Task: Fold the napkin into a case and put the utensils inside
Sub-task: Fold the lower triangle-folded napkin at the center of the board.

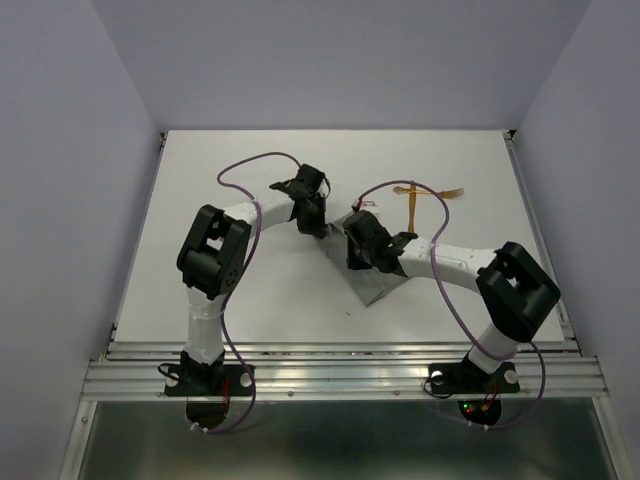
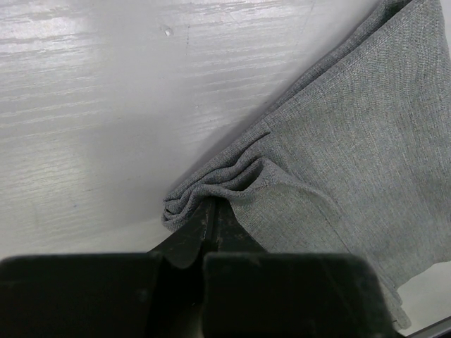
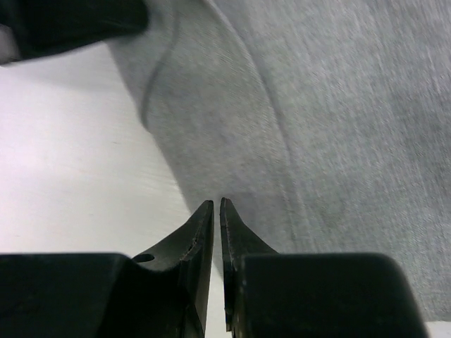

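The grey napkin [image 1: 378, 285] lies mid-table, mostly hidden under the right arm. My left gripper [image 1: 320, 228] is shut on a bunched corner of the napkin [image 2: 352, 141], whose folds gather at the left gripper's tips [image 2: 211, 205]. My right gripper [image 1: 352, 232] sits close beside it. Its jaws are nearly together, holding nothing, with the tips just above the napkin near its edge. Two golden utensils lie behind the napkin on the bare table: one [image 1: 413, 207] pointing toward me, the fork [image 1: 452, 193] to its right. No case shape shows.
The white table [image 1: 250, 180] is walled by pale panels on three sides. A metal rail [image 1: 340, 365] runs along the near edge by the arm bases. Purple cables loop over both arms. The left gripper's dark body [image 3: 70, 21] shows in the right wrist view.
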